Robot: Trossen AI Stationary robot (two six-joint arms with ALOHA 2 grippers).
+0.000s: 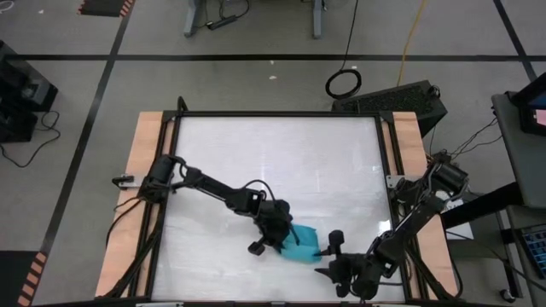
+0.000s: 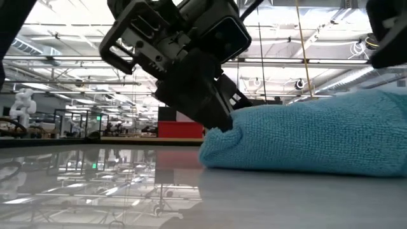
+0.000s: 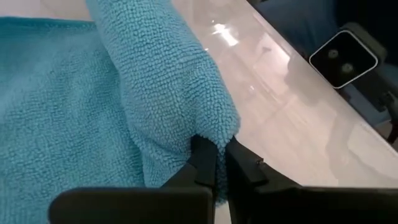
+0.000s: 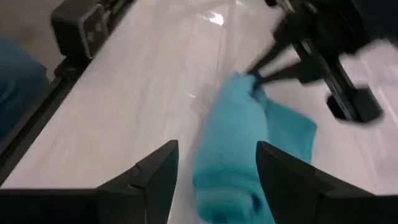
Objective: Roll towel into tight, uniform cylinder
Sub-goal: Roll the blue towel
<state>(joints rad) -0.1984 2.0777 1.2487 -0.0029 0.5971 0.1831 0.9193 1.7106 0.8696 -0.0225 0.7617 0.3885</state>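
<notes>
The turquoise towel (image 1: 302, 248) lies near the table's front edge, partly rolled. A thick roll (image 4: 231, 146) sits beside a flat part (image 4: 297, 132) that rests on the tabletop. My left gripper (image 3: 219, 163) is shut on the roll's left end and shows dark in the low view (image 2: 219, 124). My right gripper (image 4: 217, 149) stands open at the towel's right side (image 1: 329, 253). In the right wrist view the roll's other end shows between its fingers, which do not touch it. My left gripper pinches the corner of the roll's end (image 3: 214, 135) between its two fingers. The fingers slant down at it from the table's left side, roughly along the roll. The cloth bunches into a small point at the fingertips (image 2: 224, 129), and the towel rests on the table.
The glossy white tabletop (image 1: 281, 162) has bare room behind and to the left of the towel. Wooden side rails (image 1: 145, 170) and a dark frame bound the table. A small camera block (image 3: 343, 58) stands at the table's near edge.
</notes>
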